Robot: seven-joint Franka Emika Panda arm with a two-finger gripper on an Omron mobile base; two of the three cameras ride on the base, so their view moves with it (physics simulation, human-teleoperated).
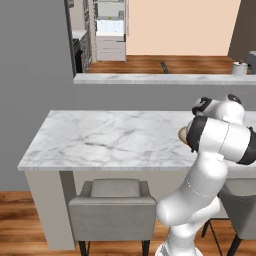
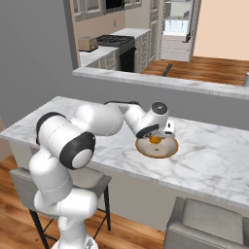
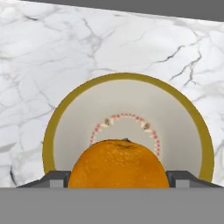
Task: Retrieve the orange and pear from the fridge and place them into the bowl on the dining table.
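Over the bowl: the end effector (image 2: 156, 137) hangs just above the bowl (image 2: 157, 148) on the marble worktop (image 1: 110, 137).
End effector state: jaws spread wide with the orange (image 3: 118, 164) sitting between the two dark fingertips (image 3: 56, 179); both tips lie against its sides, so it is clamped on the fruit.
Orange position: directly above the bowl's cream inside; whether it touches the bowl floor cannot be told.
Orange orientation: round, no clear long axis; in the hand view a small dark stem mark shows at its upper edge, on the side away from the camera.
Bowl: shallow, tan-brown rim, cream inside with a ring of small red dots; it sits upright about midway between the worktop's near and far edges.
Worktop: long white top with grey veins on a beige base, grey chairs (image 1: 113, 210) tucked under its near side.
Room: a higher marble ledge (image 1: 160, 78) on a grey wall runs behind the worktop; beyond it wood floor, and the fridge (image 2: 177, 29) standing open at the far end.
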